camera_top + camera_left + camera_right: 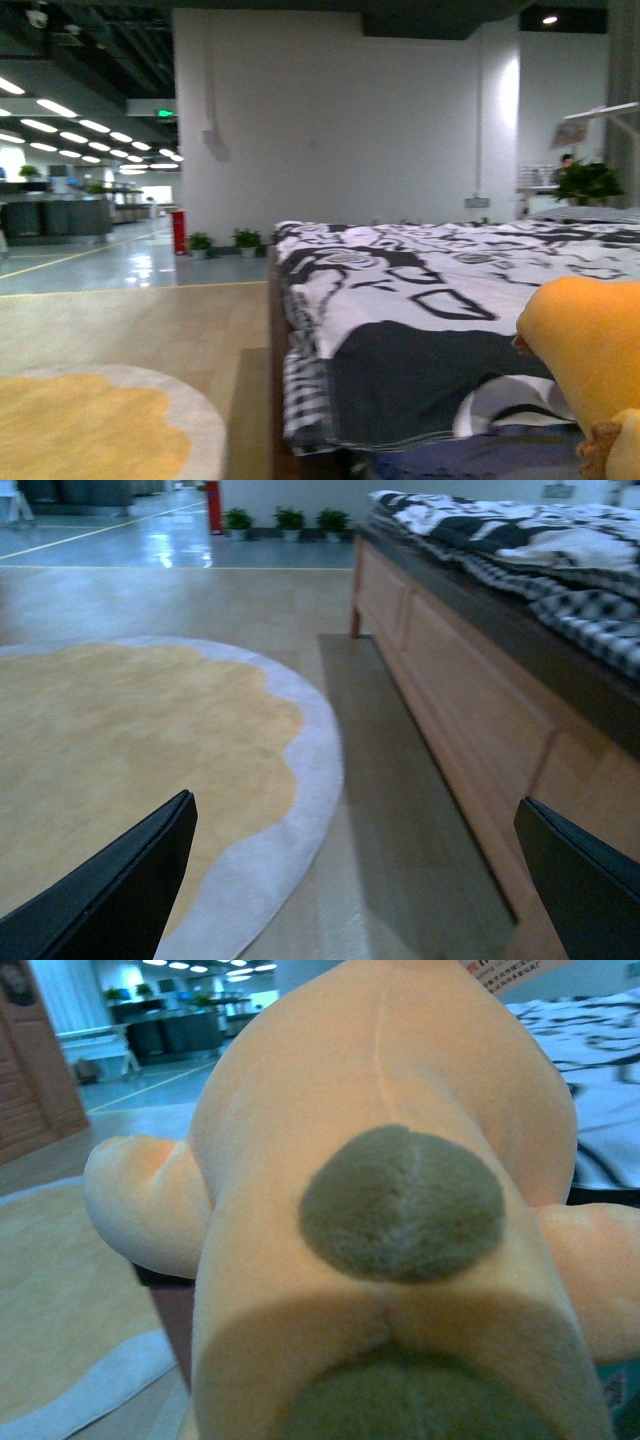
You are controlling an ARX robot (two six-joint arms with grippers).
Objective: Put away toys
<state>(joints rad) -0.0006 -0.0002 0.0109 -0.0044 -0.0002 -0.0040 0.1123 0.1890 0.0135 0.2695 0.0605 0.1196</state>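
From my seat the bed [276,340] is the biggest thing, a wooden frame running away on the right. A black-and-white bedspread [400,290] is draped over it and hangs over the near edge. On the floor to its left lies the round rug [90,425], yellow in the middle with a pale scalloped border, apart from the bed frame.

The plush toy [590,345] sits at the near right corner of my front view, orange-yellow, in front of the bedspread; I cannot tell if it rests on the bed. On the right wrist camera it fills the picture, with a grey-brown patch facing the lens.

The left gripper [352,805] hangs low over the floor between rug and bed, its fingers [150,880] spread wide with nothing between them. The right gripper does not show, so I cannot tell its state.

By the far white wall stand small pots [247,250], each holding a green plant.
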